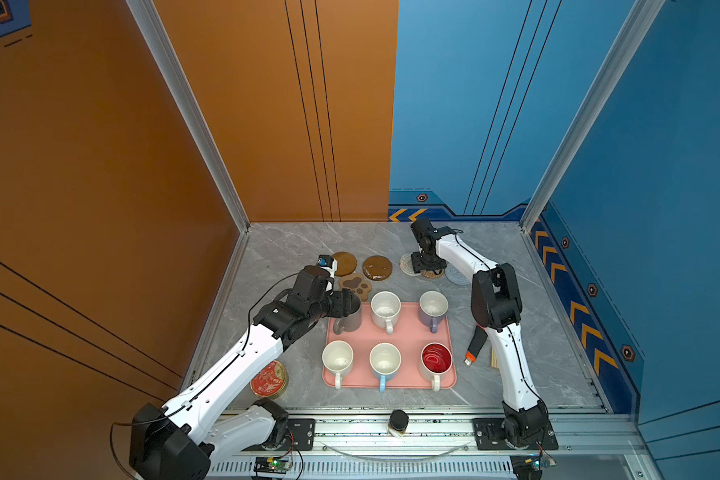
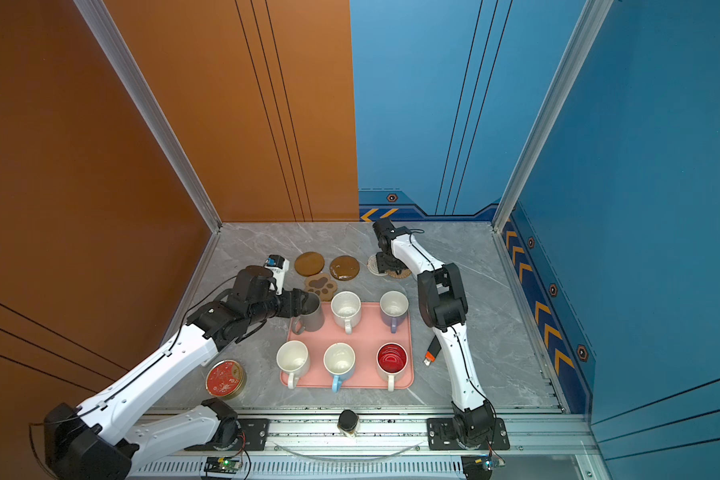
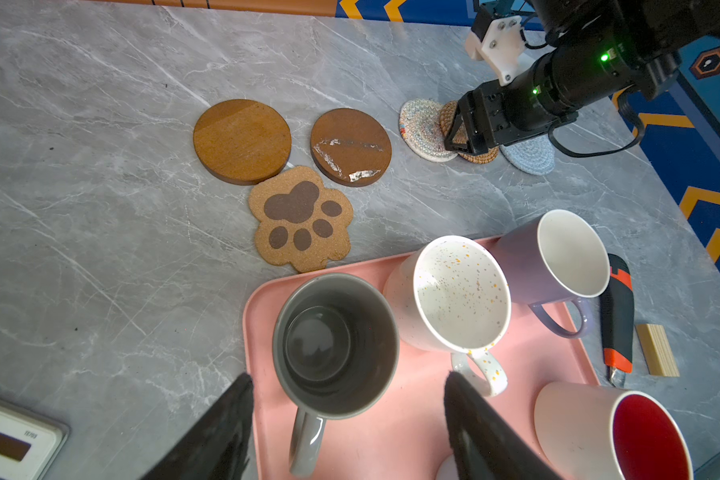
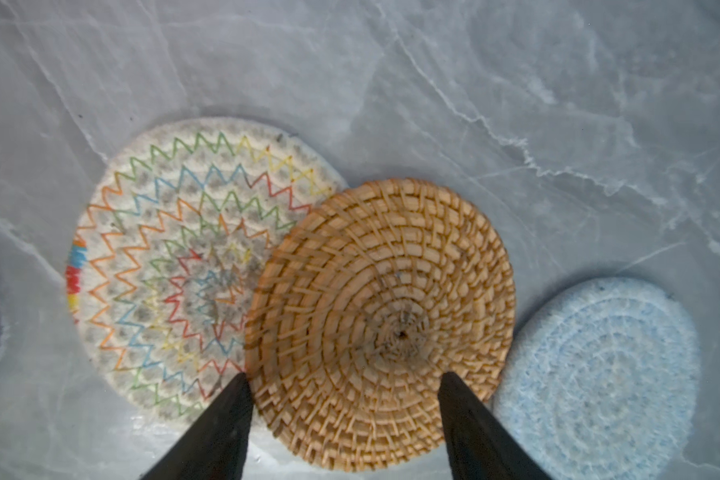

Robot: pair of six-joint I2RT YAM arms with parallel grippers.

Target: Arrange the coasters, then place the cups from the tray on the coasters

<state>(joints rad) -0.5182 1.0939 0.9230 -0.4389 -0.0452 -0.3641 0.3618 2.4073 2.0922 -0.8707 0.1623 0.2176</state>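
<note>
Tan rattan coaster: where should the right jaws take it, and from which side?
Probably its rim on the tray side, coming down from above. The tan rattan coaster lies nearly flat; that edge sits on bare table, while one side overlaps the white woven coaster and the grey-blue coaster crowds the other.

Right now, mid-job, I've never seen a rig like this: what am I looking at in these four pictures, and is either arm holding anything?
You see a left arm and a right arm, tabletop robots, each ending in two-fingered jaws. Both top views look down on the whole table; the other two pictures come from a camera on each wrist. Six mugs stand on the pink tray. Beyond it lie six coasters, among them two brown discs and a paw. The left jaws stand open above the grey mug; the right jaws stand open over the rattan coaster, which overlaps the white woven coaster. Nothing looks held.
</note>
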